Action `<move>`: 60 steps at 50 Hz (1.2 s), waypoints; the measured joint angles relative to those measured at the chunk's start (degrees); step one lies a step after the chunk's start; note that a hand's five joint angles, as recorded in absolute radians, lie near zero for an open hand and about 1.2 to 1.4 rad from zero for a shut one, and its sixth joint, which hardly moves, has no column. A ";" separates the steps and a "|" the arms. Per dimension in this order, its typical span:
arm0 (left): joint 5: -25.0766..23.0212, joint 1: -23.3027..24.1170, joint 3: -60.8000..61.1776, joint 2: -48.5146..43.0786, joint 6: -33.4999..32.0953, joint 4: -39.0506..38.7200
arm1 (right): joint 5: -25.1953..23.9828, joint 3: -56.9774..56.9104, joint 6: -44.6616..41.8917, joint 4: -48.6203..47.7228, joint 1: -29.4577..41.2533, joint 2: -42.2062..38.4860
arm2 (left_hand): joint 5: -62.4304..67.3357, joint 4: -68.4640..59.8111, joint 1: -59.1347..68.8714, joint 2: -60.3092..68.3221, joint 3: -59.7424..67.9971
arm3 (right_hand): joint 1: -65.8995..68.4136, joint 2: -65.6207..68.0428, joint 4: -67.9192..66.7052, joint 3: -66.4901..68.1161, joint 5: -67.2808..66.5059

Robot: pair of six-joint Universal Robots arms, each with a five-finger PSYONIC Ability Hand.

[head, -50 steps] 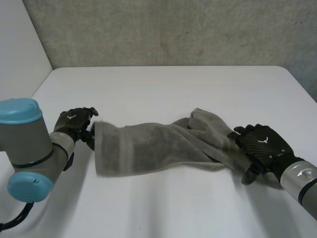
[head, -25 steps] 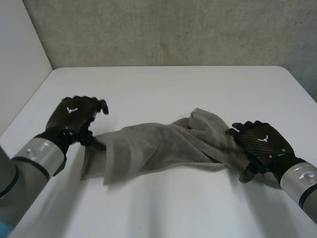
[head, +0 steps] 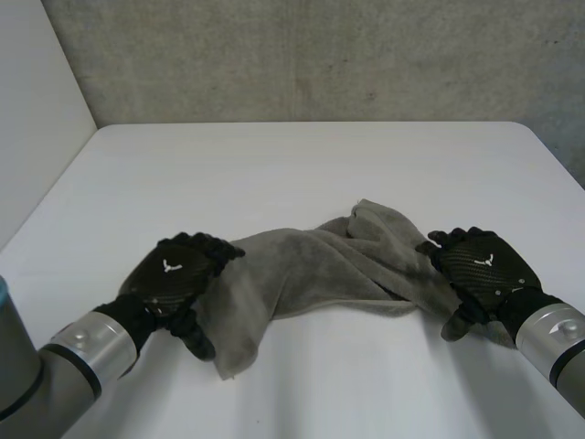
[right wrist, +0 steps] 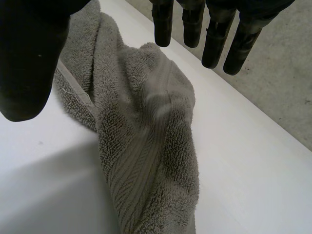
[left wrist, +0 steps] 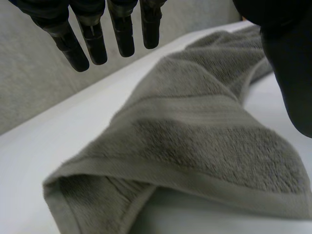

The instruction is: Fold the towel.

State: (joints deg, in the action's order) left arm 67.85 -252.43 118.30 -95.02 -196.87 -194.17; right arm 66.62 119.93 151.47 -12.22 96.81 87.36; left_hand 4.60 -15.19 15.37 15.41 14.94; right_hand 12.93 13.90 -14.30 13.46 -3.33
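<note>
White table [head: 302,165], bunched towel [head: 311,265]: left robot hand [head: 174,274] and right robot hand [head: 480,263], both unclenched, should pinch corners, then spread.

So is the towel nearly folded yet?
Not really: nothing looks done, since the towel lies bunched and twisted on the table with no neat fold. In hand: the left hand is over one end and the right hand over the other, both with fingers open. Left: spread it flat, then fold.

No legible text or labels
</note>
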 measured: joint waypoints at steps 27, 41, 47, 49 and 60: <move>5.80 9.03 -1.97 -11.71 -7.35 -1.39 | 0.16 0.29 -0.19 -0.62 0.05 -0.58 | 11.24 -10.44 10.29 10.12 10.60 | 0.00 0.00 0.00 0.00 0.00; 10.95 9.22 -9.83 -19.33 -7.46 -1.45 | -0.01 0.66 -0.27 -0.61 0.05 -0.53 | 11.27 -10.48 10.30 10.12 10.62 | 0.00 0.00 0.00 0.00 0.00; 13.63 9.24 -12.93 -21.12 -7.38 -1.46 | -0.08 0.66 -0.30 -0.61 0.07 -0.52 | 13.29 -12.84 12.03 11.83 12.69 | 0.00 0.00 0.00 0.00 0.00; 14.10 9.25 -13.77 -21.40 -7.32 -1.47 | -0.09 0.67 -0.30 -0.61 0.09 -0.52 | 14.65 -14.31 13.43 13.24 14.19 | 0.00 0.00 0.00 0.00 0.00; 14.91 9.60 -17.87 -21.97 -6.96 -1.47 | -0.09 0.74 -0.30 -0.61 0.13 -0.53 | 26.35 -26.06 25.81 25.73 26.23 | 0.00 0.00 0.00 0.00 0.00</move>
State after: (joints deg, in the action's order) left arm 82.76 -242.84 100.43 -116.98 -203.83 -195.65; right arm 66.53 120.67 151.17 -12.83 96.94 86.83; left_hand 30.95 -41.25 41.18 41.14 41.17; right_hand 12.93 13.90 -14.30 13.46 -3.33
